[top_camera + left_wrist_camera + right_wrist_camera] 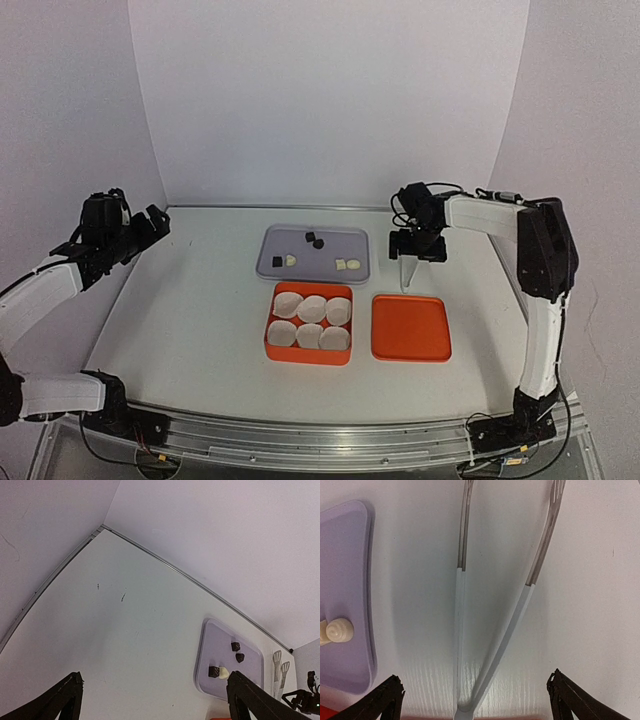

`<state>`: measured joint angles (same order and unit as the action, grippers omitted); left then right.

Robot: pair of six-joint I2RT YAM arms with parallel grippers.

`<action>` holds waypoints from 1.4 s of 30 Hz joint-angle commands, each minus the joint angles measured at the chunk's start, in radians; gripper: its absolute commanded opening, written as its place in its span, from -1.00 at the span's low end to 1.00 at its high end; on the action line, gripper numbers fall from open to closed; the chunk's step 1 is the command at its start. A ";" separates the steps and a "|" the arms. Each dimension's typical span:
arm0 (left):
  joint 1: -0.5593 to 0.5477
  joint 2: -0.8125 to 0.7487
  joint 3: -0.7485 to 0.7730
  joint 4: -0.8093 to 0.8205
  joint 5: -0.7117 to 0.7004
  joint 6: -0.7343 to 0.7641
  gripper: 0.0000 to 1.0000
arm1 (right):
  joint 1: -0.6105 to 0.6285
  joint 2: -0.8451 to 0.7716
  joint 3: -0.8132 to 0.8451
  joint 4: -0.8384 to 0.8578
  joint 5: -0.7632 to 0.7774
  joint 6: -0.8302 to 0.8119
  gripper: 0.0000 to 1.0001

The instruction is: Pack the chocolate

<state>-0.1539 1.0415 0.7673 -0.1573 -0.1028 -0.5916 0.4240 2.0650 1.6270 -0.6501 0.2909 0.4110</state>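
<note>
Several chocolate pieces lie on a lavender tray point(330, 236): dark cubes point(308, 237) and pale cream lumps point(347, 264). In the left wrist view the tray point(220, 640) shows dark cubes point(235, 645) and a cream lump point(224, 673). An orange box point(270, 340) holds several white paper cups point(312, 308). My right gripper point(415, 255) is open above white-handled metal tongs point(408, 273). In the right wrist view its jaws point(475, 676) straddle the hinge end of the tongs point(459, 620), beside a cream lump point(339, 631). My left gripper point(155, 222) is open and empty at the far left, also seen in its own view point(155, 676).
An orange square lid point(411, 327) lies right of the box, just in front of the tongs. The tongs point(280, 672) lie right of the tray. The white table point(190, 300) ends in flat backdrop walls at the back and sides.
</note>
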 commanded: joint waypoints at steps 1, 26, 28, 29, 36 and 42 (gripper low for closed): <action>0.001 -0.001 -0.016 0.028 0.017 0.026 0.99 | 0.005 0.099 0.116 -0.014 0.084 -0.023 0.97; 0.002 0.043 -0.018 0.045 0.041 0.019 0.99 | -0.008 0.288 0.172 -0.013 0.178 0.236 0.86; 0.002 0.044 -0.018 0.045 0.044 0.016 0.99 | -0.018 0.291 0.156 -0.012 0.144 0.279 0.84; 0.002 0.044 -0.018 0.045 0.046 0.015 0.99 | -0.023 0.294 0.152 -0.012 0.124 0.293 0.82; 0.002 0.037 -0.020 0.037 0.039 0.008 0.99 | -0.032 0.330 0.156 -0.014 0.061 0.268 0.70; 0.002 0.031 -0.022 0.032 0.027 0.007 0.99 | -0.032 0.342 0.159 -0.014 0.065 0.254 0.61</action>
<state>-0.1539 1.0828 0.7437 -0.1473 -0.0711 -0.5770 0.3969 2.3347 1.7989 -0.6129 0.3888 0.6767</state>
